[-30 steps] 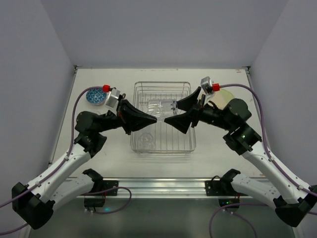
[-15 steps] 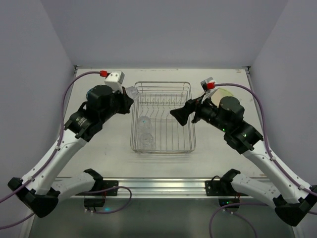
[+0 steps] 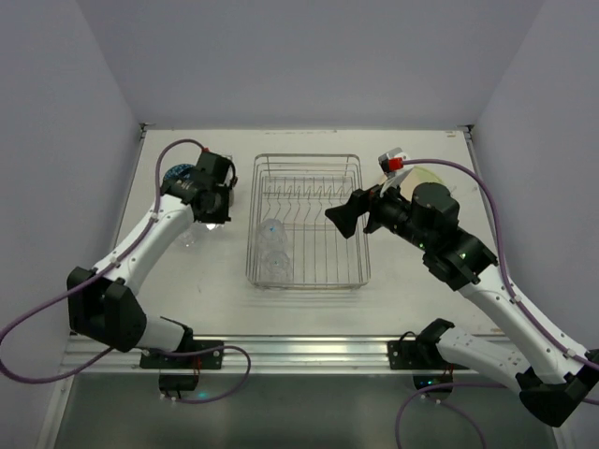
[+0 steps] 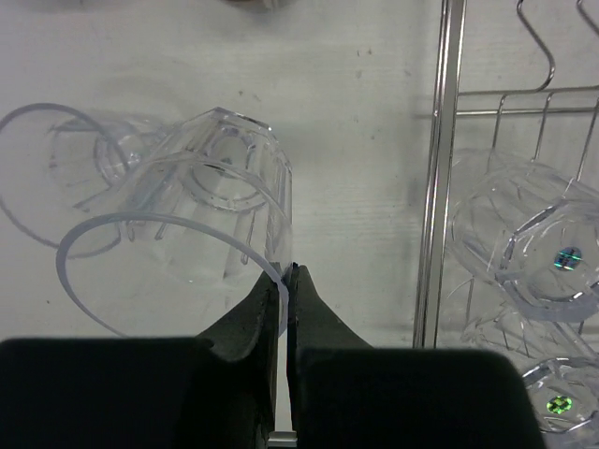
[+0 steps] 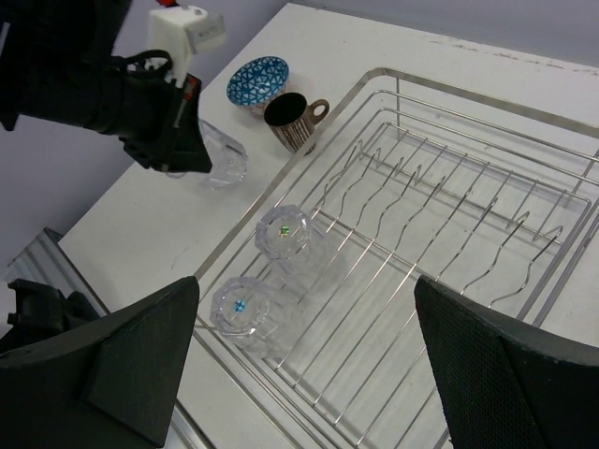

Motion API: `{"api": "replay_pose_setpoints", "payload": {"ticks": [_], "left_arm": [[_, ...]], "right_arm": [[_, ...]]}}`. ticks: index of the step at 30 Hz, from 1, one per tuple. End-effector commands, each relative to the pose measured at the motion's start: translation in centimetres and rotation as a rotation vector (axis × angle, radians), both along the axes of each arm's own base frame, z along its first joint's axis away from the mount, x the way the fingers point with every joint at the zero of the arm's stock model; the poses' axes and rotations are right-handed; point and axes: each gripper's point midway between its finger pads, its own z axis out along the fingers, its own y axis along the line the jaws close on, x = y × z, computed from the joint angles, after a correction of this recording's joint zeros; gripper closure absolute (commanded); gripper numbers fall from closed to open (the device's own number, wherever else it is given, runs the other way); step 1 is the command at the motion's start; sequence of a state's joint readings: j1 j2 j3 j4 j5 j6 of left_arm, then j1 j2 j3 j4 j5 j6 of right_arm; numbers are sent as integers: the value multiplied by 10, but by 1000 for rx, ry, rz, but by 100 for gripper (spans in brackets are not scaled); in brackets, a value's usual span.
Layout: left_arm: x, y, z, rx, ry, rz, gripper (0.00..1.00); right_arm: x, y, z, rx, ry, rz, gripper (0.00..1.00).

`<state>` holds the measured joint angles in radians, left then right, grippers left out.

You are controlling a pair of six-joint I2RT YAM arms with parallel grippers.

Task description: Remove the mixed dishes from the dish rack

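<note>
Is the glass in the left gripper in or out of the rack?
Out. The left gripper pinches the glass by its rim over the table, left of the rack.

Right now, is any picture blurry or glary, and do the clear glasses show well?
Top view: soft, even light, no hard shadows; the two glasses in the rack look faint. Left wrist view: the held glass is crisp, with pale shine on its rim; the left tool is a dark mass. Right wrist view: rack sharp; the right tool looms dark and soft-edged.
</note>
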<state>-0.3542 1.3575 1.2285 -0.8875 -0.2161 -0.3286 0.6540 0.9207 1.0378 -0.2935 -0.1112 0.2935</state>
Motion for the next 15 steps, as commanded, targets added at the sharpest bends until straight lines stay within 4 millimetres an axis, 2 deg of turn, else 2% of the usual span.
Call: {"api": "replay_pose_setpoints", "payload": {"ticks": [1,9,15], "left_arm": [[8,-14,-12,0,74,-86,100],[17,-12,-56,80,220,-105,100],[27,-21,-66,67,243,-124,100]], "right_arm": [[3,-3,7,-5,-32,-13,1],[1,-1,-3,-19,-14,3,1],[0,0,-5,-23,-12,12,1]]}}
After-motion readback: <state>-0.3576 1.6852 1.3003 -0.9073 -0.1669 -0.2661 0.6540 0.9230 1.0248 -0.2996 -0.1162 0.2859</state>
